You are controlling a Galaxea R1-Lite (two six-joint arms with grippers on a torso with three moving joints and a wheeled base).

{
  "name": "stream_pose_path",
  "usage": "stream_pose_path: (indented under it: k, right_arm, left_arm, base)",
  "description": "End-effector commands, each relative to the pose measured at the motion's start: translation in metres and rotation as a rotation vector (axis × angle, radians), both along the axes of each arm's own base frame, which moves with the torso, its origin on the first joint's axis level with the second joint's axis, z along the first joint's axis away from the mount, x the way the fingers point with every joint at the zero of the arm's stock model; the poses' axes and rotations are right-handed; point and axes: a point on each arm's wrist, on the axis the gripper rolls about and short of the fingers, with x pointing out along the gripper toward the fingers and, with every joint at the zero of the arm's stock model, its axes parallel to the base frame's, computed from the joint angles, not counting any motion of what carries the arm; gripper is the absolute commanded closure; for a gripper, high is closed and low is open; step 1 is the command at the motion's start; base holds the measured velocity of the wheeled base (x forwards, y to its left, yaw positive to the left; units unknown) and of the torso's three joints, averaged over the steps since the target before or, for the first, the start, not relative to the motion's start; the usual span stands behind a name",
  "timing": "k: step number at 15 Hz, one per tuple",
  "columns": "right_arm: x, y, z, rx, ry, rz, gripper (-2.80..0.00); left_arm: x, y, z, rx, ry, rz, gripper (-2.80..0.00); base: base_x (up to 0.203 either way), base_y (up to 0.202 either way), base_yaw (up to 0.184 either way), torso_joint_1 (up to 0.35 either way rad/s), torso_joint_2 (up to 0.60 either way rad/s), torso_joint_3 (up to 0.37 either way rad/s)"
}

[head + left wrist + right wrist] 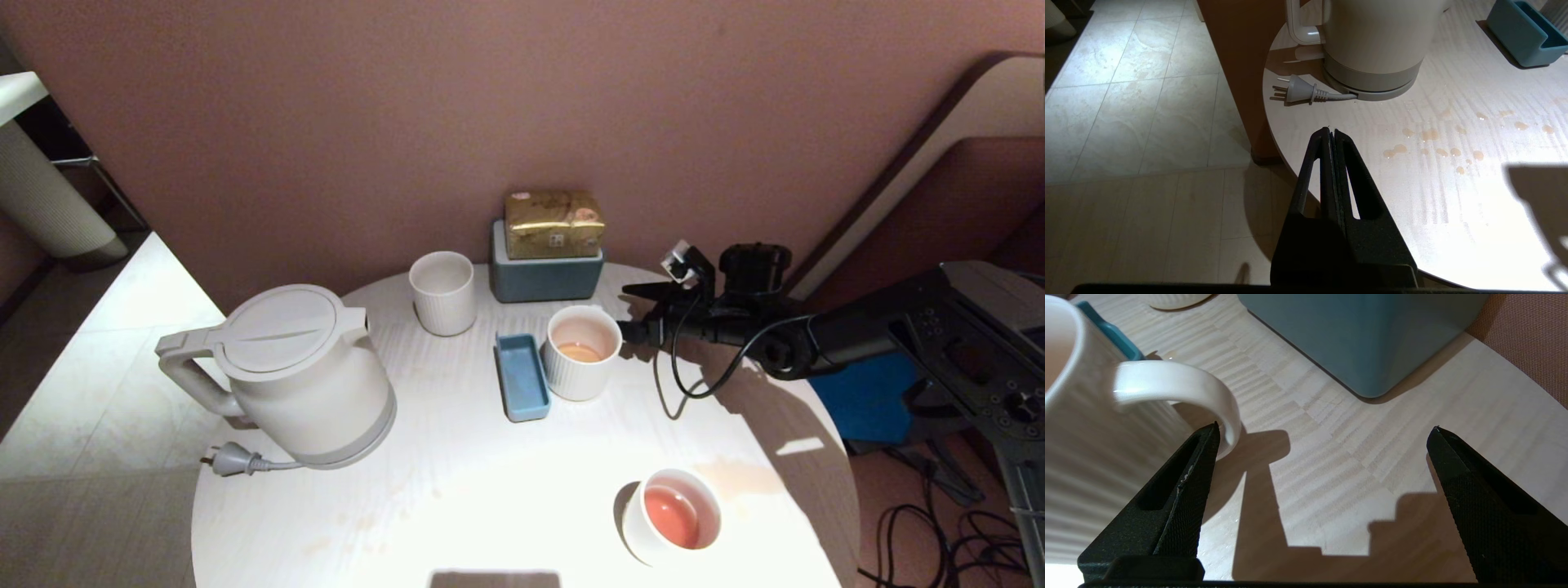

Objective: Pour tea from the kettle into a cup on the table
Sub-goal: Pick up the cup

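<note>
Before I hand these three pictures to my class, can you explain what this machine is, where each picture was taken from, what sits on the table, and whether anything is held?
It is a two-armed robot. One picture looks down from its head; the other two look along each wrist.

On the round white table stand a large cream-white electric kettle, unplugged, a squat ribbed white mug with a little pale orange tea, a handle-less ribbed white tumbler, a smooth white cup of pinkish tea, a small blue tray, and a gold packet on a blue box.

The right hand is open beside the mug's handle, holding nothing. The left hand is shut and empty near the table's edge.
</note>
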Motion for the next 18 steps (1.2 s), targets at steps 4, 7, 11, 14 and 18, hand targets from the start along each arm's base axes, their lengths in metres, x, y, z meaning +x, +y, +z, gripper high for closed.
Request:
stream_pose_path:
  k: [4, 7, 11, 14, 18]
  right_arm:
    - [-0.005, -0.001, 0.013, 0.043, 0.020, -0.001, -2.80]
    - [-0.004, 0.002, 0.010, 0.072, 0.052, 0.016, -2.80]
    - [-0.002, 0.004, 0.002, 0.070, 0.068, 0.021, -2.80]
    - [-0.002, 0.008, 0.000, 0.071, 0.062, 0.029, -2.80]
    - [0.000, 0.017, -0.001, 0.073, 0.061, 0.047, -2.80]
  left_arm:
    - [0.000, 0.000, 0.000, 0.000, 0.000, 0.000, 0.00]
    - [0.000, 0.000, 0.000, 0.000, 0.000, 0.000, 0.00]
    - [0.000, 0.000, 0.000, 0.000, 0.000, 0.000, 0.00]
    - [0.000, 0.000, 0.000, 0.000, 0.000, 0.000, 0.00]
    - [0.000, 0.000, 0.000, 0.000, 0.000, 0.000, 0.00]
  base:
    - [0.000, 0.000, 0.000, 0.000, 0.00, 0.000]
    - [0.000, 0.000, 0.000, 0.000, 0.00, 0.000]
    - [0.000, 0.000, 0.000, 0.000, 0.00, 0.000]
    - [0.000, 0.000, 0.000, 0.000, 0.00, 0.000]
    - [0.000, 0.000, 0.000, 0.000, 0.00, 0.000]
